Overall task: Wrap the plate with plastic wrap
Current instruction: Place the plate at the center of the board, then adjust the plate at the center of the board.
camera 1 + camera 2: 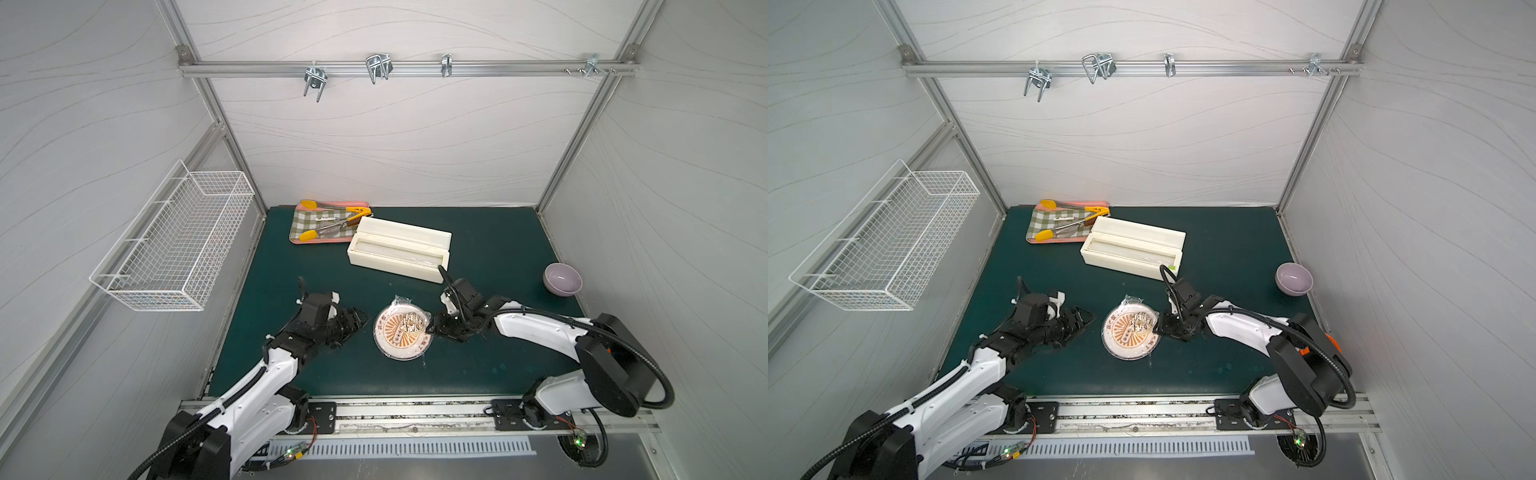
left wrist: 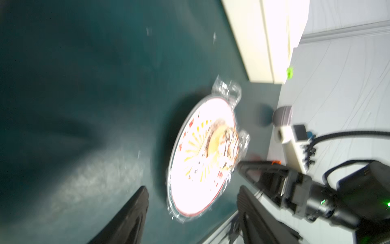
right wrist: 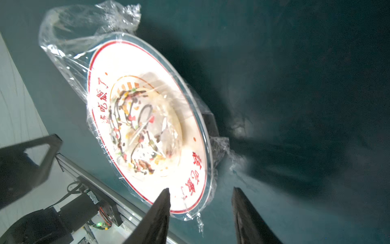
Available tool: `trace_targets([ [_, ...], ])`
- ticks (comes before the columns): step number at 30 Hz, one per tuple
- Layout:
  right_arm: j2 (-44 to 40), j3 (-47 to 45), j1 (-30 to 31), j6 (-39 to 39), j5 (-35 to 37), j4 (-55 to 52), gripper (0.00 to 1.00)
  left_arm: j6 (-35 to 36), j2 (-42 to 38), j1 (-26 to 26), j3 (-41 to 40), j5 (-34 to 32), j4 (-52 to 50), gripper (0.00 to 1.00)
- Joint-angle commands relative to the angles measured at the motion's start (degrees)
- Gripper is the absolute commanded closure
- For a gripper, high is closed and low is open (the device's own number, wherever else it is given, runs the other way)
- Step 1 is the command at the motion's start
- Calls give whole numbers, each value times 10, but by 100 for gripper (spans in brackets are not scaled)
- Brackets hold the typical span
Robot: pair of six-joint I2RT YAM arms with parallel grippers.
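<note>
Green table (image 1: pixel 478 374) bears plate (image 1: pixel 399 353), box (image 1: pixel 399 251), tray (image 1: pixel 328 241) (pink), lilac bowl (image 1: pixel 561 289)

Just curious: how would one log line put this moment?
plate: on mat | plastic wrap: over plate, edges bunched | left pincer: open, clear of plate | right pincer: open at plate rim

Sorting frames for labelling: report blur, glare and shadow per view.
Left wrist: smeared by motion blur, round white sunburst-print plate overexposed. Right wrist: sharper, transparent crinkly plastic wrap glints, dark shadow on the green mat beyond the plate. Both top views: sharp, evenly lit, wide-angle distortion.
</note>
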Motion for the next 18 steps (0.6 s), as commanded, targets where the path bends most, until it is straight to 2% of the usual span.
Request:
trace_targets([
  [1,31,-4,11,31,-6,28,53,66,94,4,52,39,2,27],
  [5,52,2,9,21,4,40,63,60,187,-1,60,68,112,28],
  [9,84,26,-18,-12,-10,34,68,47,237,-47,66,74,173,29],
  [14,102,70,-63,-83,-15,-7,68,20,247,-135,56,50,216,30],
  [18,118,109,-95,-131,-25,-43,61,-7,263,-185,40,62,248,33],
])
